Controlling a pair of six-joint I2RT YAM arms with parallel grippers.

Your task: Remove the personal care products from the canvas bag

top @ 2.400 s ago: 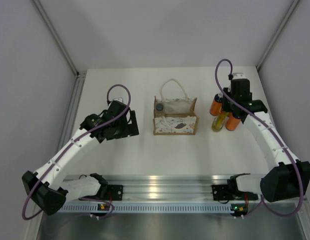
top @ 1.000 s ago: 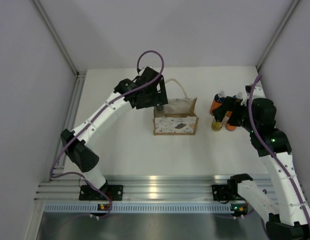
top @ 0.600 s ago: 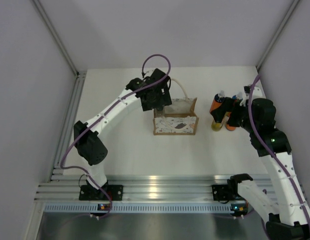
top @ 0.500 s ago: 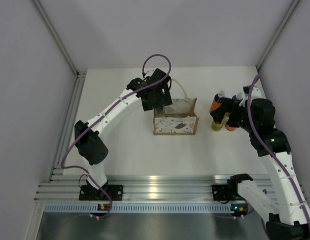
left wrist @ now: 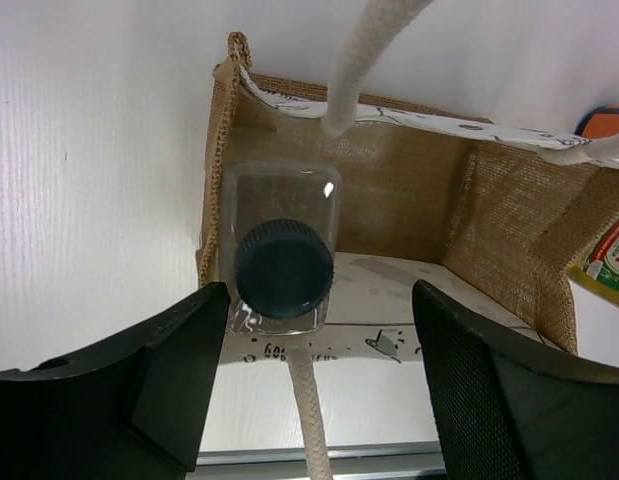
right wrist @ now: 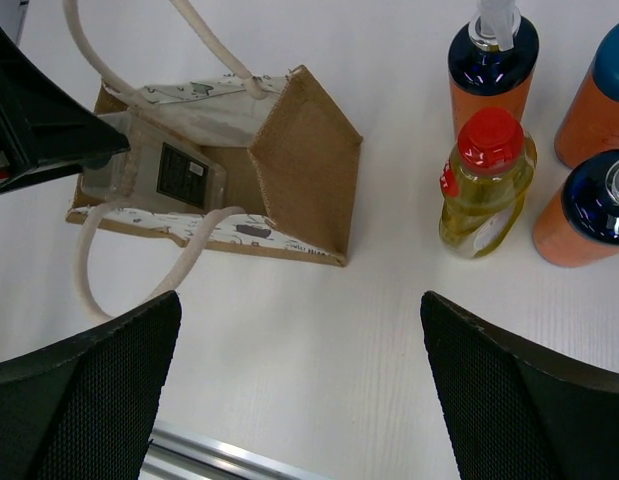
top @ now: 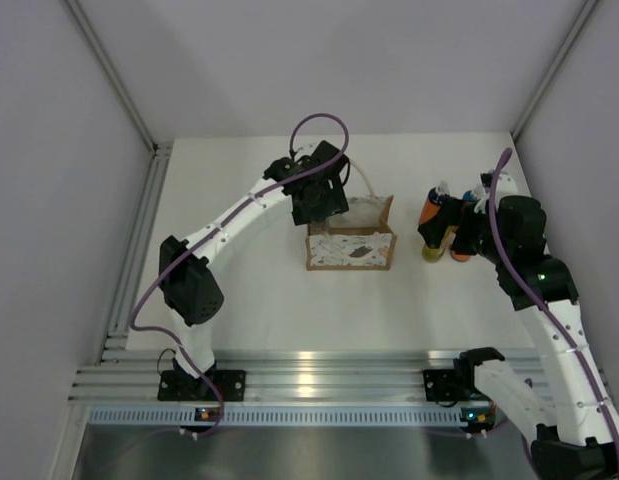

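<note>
The canvas bag [top: 351,250] stands mid-table, tan with a white printed front. In the left wrist view its mouth [left wrist: 409,190] faces me. A clear bottle with a dark grey cap [left wrist: 284,268] stands upright in its left corner. My left gripper [left wrist: 314,395] hovers over that end, open, its fingers [left wrist: 179,385] apart and holding nothing. A rope handle [left wrist: 309,410] lies below them. Right of the bag [right wrist: 309,160] stand three orange bottles [right wrist: 492,65] [right wrist: 599,100] [right wrist: 579,215] and a slim yellow one with a red cap [right wrist: 486,185]. My right gripper [right wrist: 304,400] is wide open above bare table.
An aluminium rail [top: 309,385] runs along the near edge. Grey enclosure walls close in the left, right and back. The bag's far rope handle [left wrist: 364,60] arches up over its opening.
My left arm has swung right and forward, from left of the bag to over its left end, and its jaws have narrowed. The right arm has pulled back from the bottles.
</note>
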